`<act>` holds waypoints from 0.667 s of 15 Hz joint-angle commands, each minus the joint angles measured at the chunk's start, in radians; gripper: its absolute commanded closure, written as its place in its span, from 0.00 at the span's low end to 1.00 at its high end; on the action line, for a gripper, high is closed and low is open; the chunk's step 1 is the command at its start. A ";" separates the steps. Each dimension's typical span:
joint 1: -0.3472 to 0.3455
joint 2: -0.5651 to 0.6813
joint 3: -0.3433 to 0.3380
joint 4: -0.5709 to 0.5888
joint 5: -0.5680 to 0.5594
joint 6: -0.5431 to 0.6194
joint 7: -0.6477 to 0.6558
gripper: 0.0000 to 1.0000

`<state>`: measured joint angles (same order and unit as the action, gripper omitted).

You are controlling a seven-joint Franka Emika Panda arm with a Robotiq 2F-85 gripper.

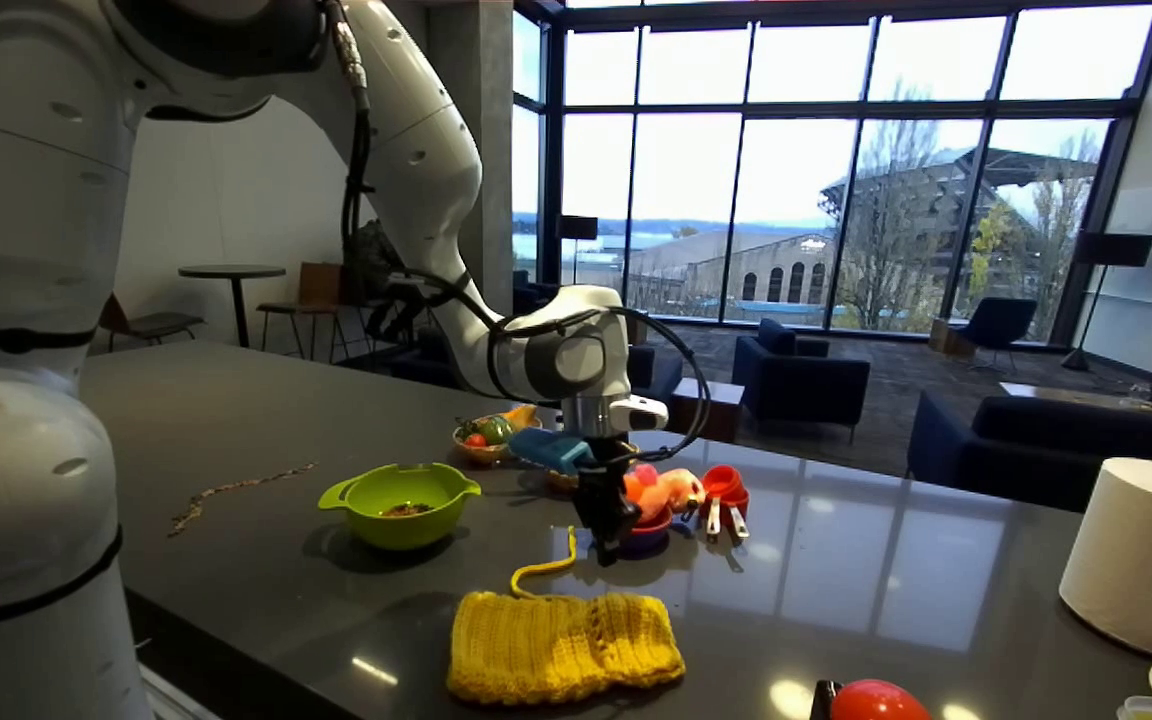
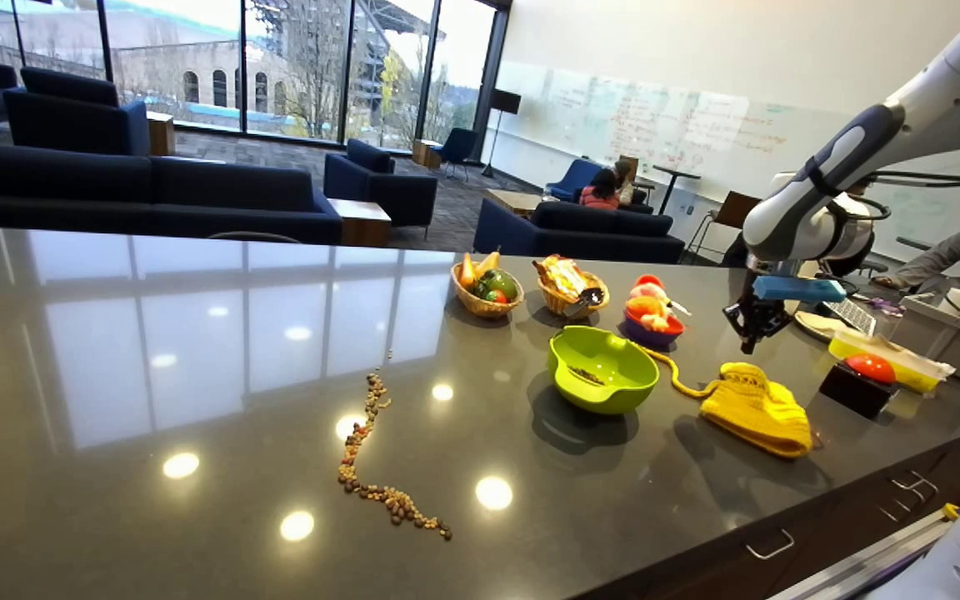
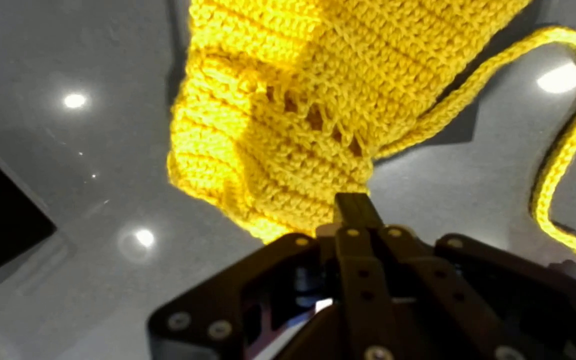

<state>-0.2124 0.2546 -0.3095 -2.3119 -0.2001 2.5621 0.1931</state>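
Left to right along the counter (image 2: 463, 442), from an exterior view. Seed trail (image 2: 349, 471) winds across the left part. By the far edge I log 2 baskets: fruit basket (image 2: 480, 309), then snack basket (image 2: 553, 302) just beside it. Green bowl (image 2: 605, 400) stands upright nearer the middle, brown bits in its bottom. Purple bowl (image 2: 655, 337) sits behind its right side, orange items piled in it. Cord (image 2: 677, 379) next, curving right to the yellow knit (image 2: 759, 412), which lies rumpled toward the near, drawer-side edge. My gripper (image 2: 748, 346) hangs over it, pointing down, its 2 fingers flush together, nothing between them; both exterior views show a gap from the tips to the knit. Farther right, toward the counter's right end: black box (image 2: 857, 392) with red dome (image 2: 870, 367).
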 commanded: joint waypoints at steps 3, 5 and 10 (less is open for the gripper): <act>-0.013 0.054 0.002 0.032 0.031 -0.024 -0.011 1.00; -0.014 0.071 0.003 0.041 0.037 -0.030 -0.014 1.00; -0.013 0.124 0.005 0.076 0.057 -0.034 -0.011 1.00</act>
<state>-0.2193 0.3436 -0.3086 -2.2742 -0.1695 2.5484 0.1918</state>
